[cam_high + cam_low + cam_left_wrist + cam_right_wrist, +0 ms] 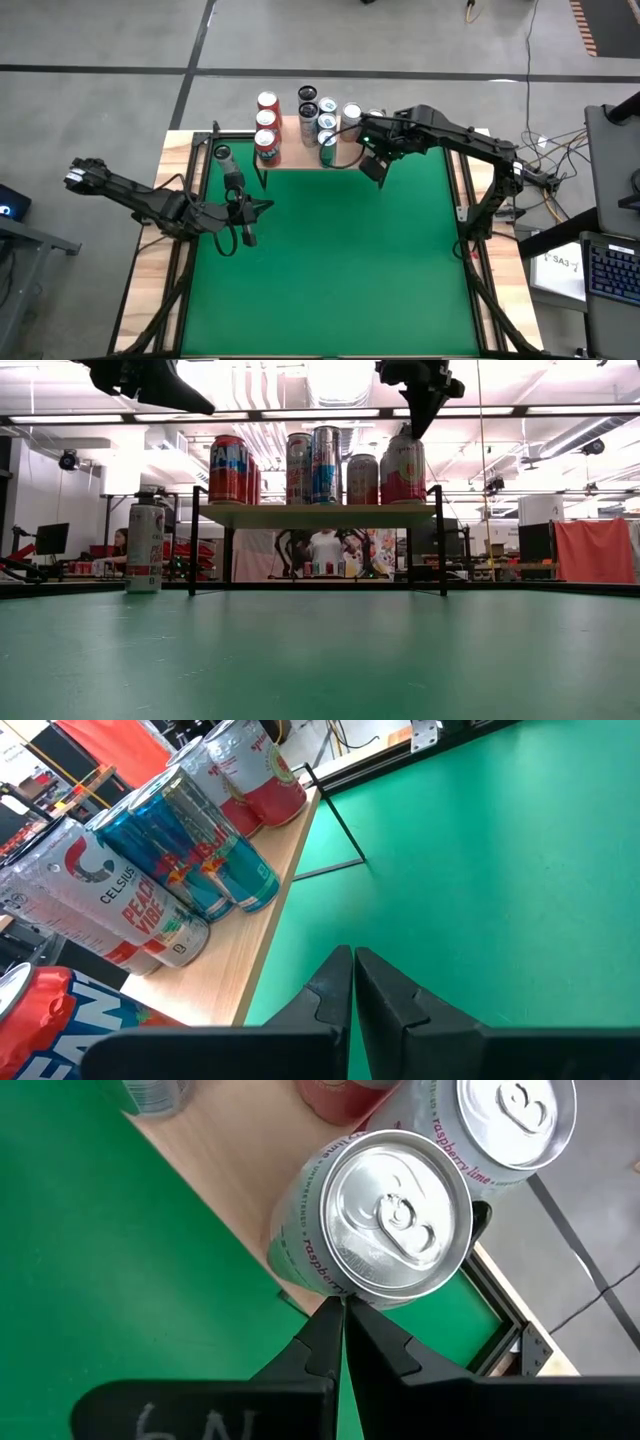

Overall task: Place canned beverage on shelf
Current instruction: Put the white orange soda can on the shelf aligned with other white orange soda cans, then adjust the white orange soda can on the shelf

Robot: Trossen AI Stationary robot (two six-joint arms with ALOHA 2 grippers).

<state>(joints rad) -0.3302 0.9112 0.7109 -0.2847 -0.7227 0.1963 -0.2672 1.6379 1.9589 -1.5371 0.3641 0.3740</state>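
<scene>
The shelf (300, 155) stands at the table's far edge, its wood top (315, 513) on black legs, with several cans upright on it. A white raspberry-lime can (385, 1215) stands on the shelf's right end, also in the low view (403, 465). My right gripper (343, 1315) is shut just above that can's top rim (415, 420). My left gripper (262, 207) is shut and holds nothing, raised over the table left of the shelf's near edge (353, 970). One more can (145, 547) stands on the green table left of the shelf (222, 153). My right gripper's shut fingertips (332, 1308) stand at the near edge of the raspberry-lime can's top rim (345, 1285), coming slanting down from above. I cannot tell whether they touch the rim. The can stands upright on the shelf's corner.
A second raspberry-lime can (510, 1120) stands close behind the first. Red cans (266, 125) fill the shelf's left end, blue and white ones (190, 850) its middle. The green table (340, 270) lies bare in front of the shelf. A black frame rail (520, 1345) runs along the table's edge.
</scene>
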